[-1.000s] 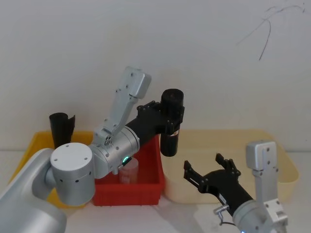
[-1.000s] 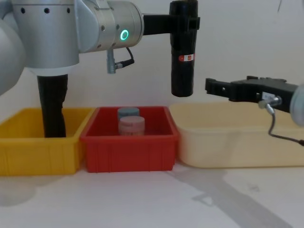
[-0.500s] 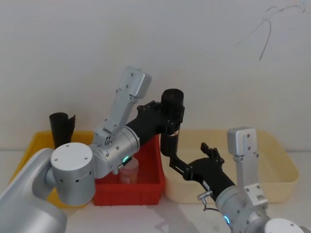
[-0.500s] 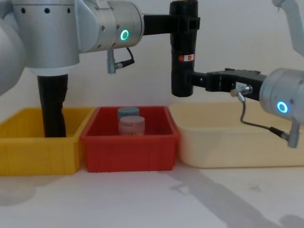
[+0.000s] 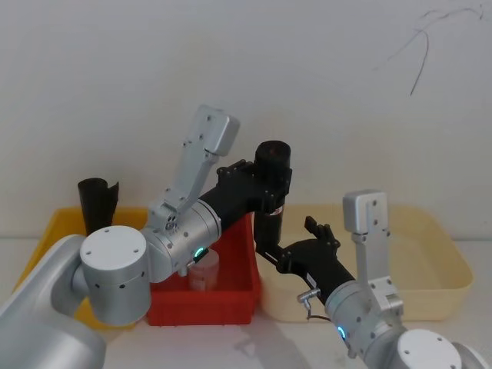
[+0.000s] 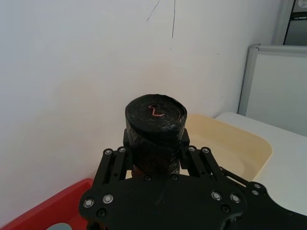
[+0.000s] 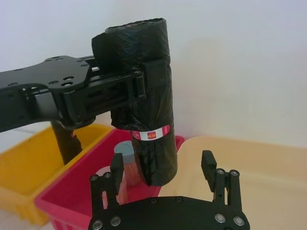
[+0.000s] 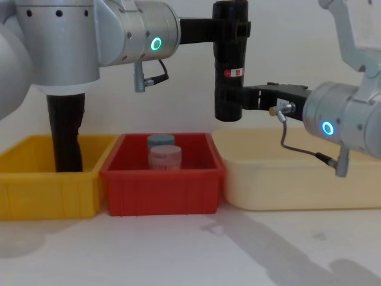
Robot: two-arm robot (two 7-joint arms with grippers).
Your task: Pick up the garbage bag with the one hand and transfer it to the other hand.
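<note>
We locate the other hand [image 7: 161,159], the black two-finger gripper of the blue-ringed silver arm, above the right edge of the red plastic bin [image 8: 161,190]. Its fingers are spread apart about the lower end of the garbage bag [image 8: 229,83], a glossy black roll with a red-and-white label band. The bag hangs upright above that bin edge, its lower half left free for the receiving grasp. The one hand [image 8: 232,27], the teal-ringed arm's black gripper, is clamped on its upper part.
</note>
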